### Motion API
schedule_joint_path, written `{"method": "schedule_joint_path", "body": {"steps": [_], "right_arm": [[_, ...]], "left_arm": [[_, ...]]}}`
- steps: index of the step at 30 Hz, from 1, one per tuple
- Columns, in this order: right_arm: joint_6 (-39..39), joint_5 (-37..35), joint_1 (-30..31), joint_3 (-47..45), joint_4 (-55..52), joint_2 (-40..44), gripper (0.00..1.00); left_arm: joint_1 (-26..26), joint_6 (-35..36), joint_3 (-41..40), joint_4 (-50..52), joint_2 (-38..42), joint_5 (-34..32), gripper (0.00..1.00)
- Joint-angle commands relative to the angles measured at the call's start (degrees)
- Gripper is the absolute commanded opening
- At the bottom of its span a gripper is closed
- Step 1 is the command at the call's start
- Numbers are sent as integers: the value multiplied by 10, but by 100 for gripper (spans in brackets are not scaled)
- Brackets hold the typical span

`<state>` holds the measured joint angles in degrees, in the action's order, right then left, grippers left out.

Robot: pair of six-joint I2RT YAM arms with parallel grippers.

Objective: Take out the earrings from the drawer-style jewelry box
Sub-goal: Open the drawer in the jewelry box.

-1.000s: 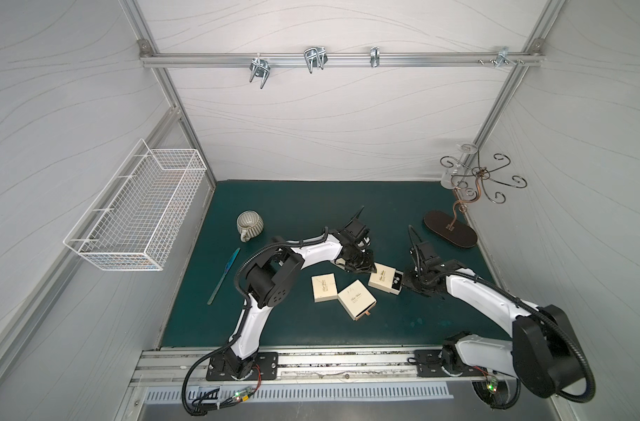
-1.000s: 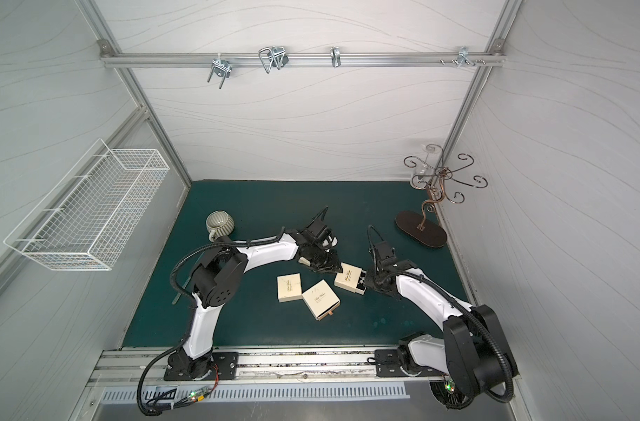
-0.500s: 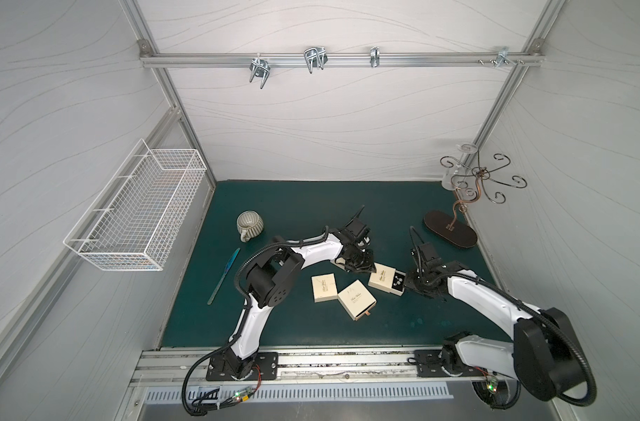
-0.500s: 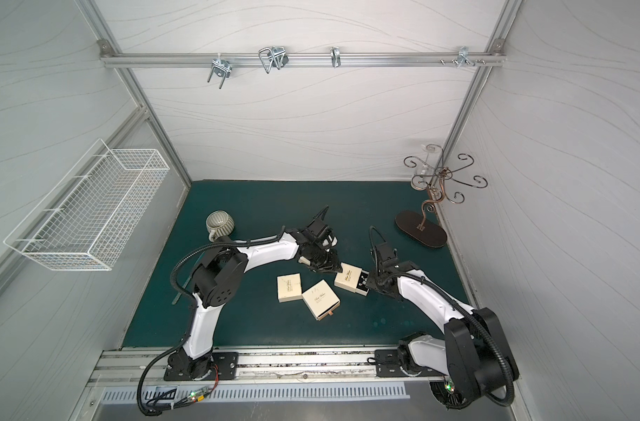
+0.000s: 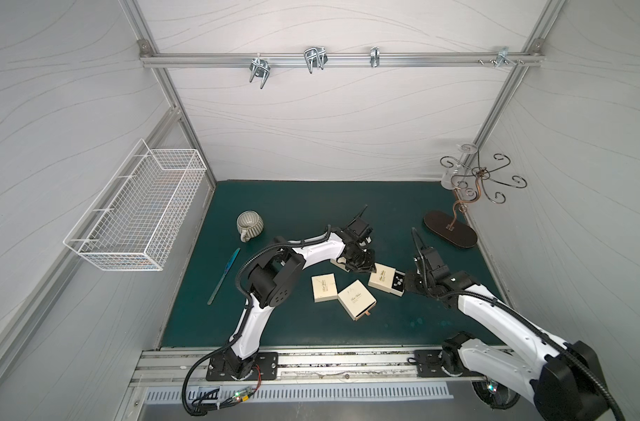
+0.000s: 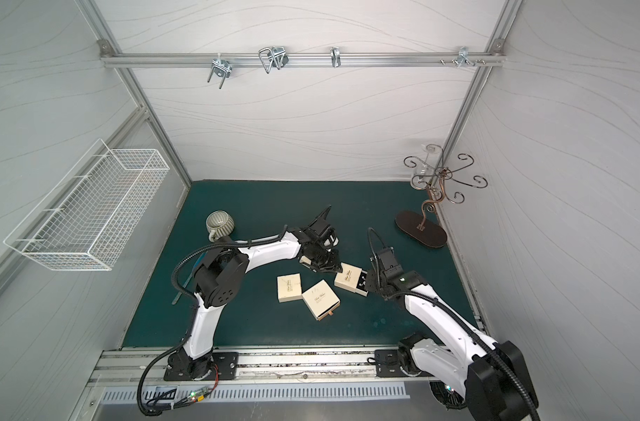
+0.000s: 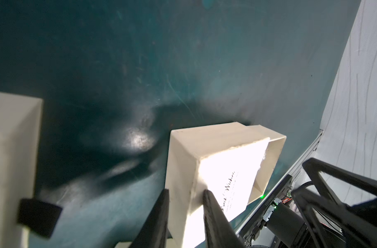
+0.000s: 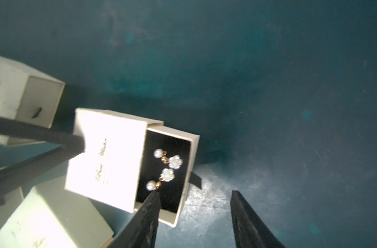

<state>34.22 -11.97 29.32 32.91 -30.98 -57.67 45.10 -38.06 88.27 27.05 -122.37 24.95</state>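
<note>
In a top view, the left hand (image 5: 362,268) is seen clamped on the 10 o'clock corner of the jewelry box (image 5: 381,277); its drawer (image 8: 181,146) is slid out toward 4 o'clock; the earrings (image 8: 166,169) are laid on the black lining inside; the right hand (image 8: 195,193) is seen released at the drawer's 4 o'clock end, one finger (image 8: 148,210) over its rim.

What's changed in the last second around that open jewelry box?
Very little. The drawer seems a touch further out of the jewelry box sleeve, earrings showing. The right pincer stays open beside it, the left pincer stays shut on the sleeve. Everything else lies unmoved.
</note>
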Motion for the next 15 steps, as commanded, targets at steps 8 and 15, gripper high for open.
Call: {"method": "schedule_joint_path", "body": {"steps": [8, 15], "right_arm": [[-26, 14, 12, 32, 29, -75, 55], [-31, 6, 12, 46, 40, -94, 53]], "left_arm": [[1, 19, -2, 71, -41, -72, 29], [1, 19, 1, 76, -42, -75, 28]]}}
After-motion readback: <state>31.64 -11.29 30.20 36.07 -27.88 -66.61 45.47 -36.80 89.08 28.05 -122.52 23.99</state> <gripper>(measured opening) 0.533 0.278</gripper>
